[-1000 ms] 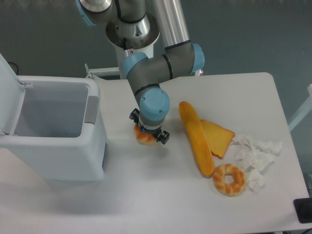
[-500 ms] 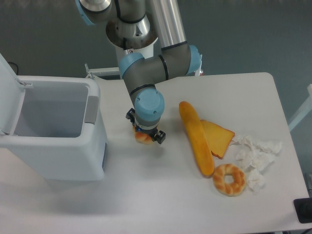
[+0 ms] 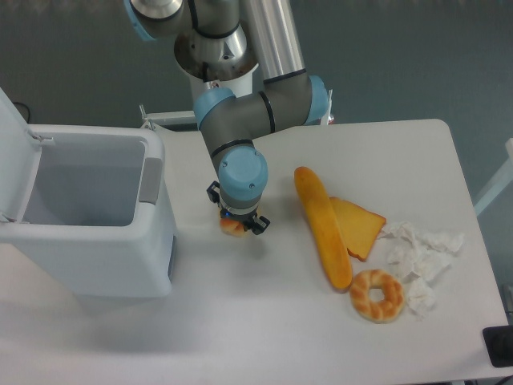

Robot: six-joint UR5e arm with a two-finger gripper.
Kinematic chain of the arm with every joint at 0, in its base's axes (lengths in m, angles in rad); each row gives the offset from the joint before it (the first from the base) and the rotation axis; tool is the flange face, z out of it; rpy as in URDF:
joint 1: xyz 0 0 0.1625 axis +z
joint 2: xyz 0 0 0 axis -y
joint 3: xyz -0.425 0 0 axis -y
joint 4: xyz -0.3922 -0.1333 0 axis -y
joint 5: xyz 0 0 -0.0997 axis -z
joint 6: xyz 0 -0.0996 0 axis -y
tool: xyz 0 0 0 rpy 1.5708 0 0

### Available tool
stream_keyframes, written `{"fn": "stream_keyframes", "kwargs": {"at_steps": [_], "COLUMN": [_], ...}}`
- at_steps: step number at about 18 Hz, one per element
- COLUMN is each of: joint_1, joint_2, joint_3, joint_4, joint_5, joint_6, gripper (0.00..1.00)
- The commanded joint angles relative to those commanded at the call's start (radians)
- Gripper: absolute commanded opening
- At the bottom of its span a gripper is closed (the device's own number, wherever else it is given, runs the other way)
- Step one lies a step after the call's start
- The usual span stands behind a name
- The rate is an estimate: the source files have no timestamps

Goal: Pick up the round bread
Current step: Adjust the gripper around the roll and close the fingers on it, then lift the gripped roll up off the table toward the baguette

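Tool (image 3: 238, 221) points straight down, clenched around the round bread (image 3: 234, 229); the wrist hides most of the bread's 12 o'clock half.

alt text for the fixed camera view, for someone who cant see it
A robot arm's gripper is down over the round bread on a white table, beside an open white bin. To the right lie a baguette, a bread slice, a ring-shaped bread and crumpled tissue.

I see a golden-orange bun (image 3: 234, 228) with pale creases; a yellow-orange baguette (image 3: 322, 226); a ring bread (image 3: 377, 295) (tan, with pale stripes); white crumpled paper (image 3: 421, 255); a white bin (image 3: 88, 215); a white table (image 3: 264, 321).
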Motion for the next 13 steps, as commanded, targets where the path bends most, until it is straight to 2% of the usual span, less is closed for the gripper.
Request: {"fn": "stream_keyframes", "kwargs": {"at_steps": [4,13], "joint_1": [0.005,0.020], "joint_2": [0.000,0.011], "joint_3": [0.005,0.055], "joint_4": [-0.003,-0.011], "joint_5": [0.005,0.006], "joint_6": [0.003,0.011], "gripper": [0.02,0.00]}}
